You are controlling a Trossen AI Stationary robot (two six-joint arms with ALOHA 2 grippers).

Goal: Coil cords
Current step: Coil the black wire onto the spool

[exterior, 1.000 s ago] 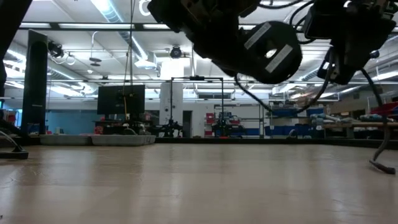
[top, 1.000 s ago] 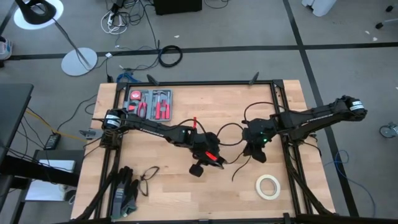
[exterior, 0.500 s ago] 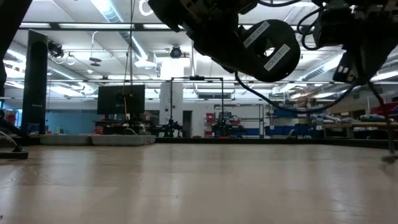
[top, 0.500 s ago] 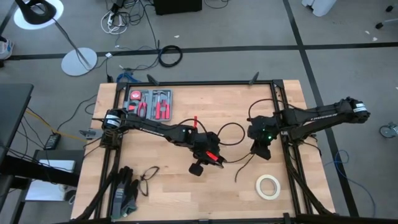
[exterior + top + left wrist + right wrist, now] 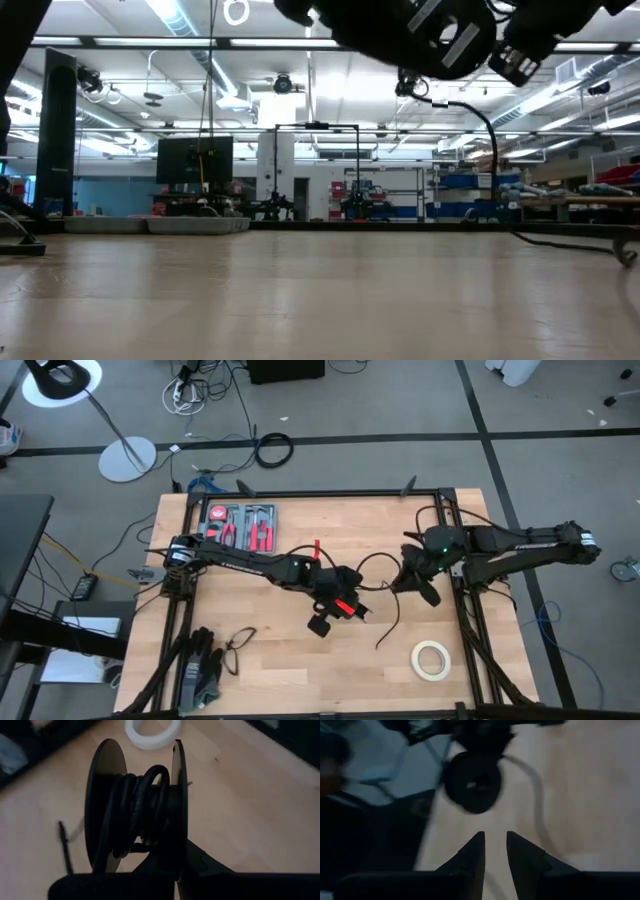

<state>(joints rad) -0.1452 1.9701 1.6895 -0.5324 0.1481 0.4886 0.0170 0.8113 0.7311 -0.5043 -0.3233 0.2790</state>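
Note:
My left gripper (image 5: 345,603) is shut on a black spool (image 5: 135,810), held above the middle of the table. The thin black cord (image 5: 145,805) is wound around the hub in several turns. From the spool the cord arcs down (image 5: 488,140) and its free length lies on the table (image 5: 388,625). My right gripper (image 5: 415,582) is to the spool's right, facing the spool (image 5: 472,782). Its fingers (image 5: 495,850) are a little apart with nothing between them, and the cord (image 5: 539,795) passes beside them. My left gripper pinches one flange of the spool (image 5: 179,820) near its rim, with one finger (image 5: 202,865) outside the flange and the other on the hub side. The spool is lifted clear of the table with its axis about level. The cord hangs slack from it.
A cream-white tape roll (image 5: 431,659) lies near the front right and also shows in the left wrist view (image 5: 152,730). A tool case (image 5: 240,527) sits at the far left. Gloves (image 5: 200,665) and glasses (image 5: 238,645) lie at the front left. A black frame (image 5: 450,540) edges the table.
My left gripper has risen and turned with the spool. My right gripper has gone up and toward the table's far edge, turning to face the spool. The cord still hangs slack from the spool, and its free end still lies on the table.

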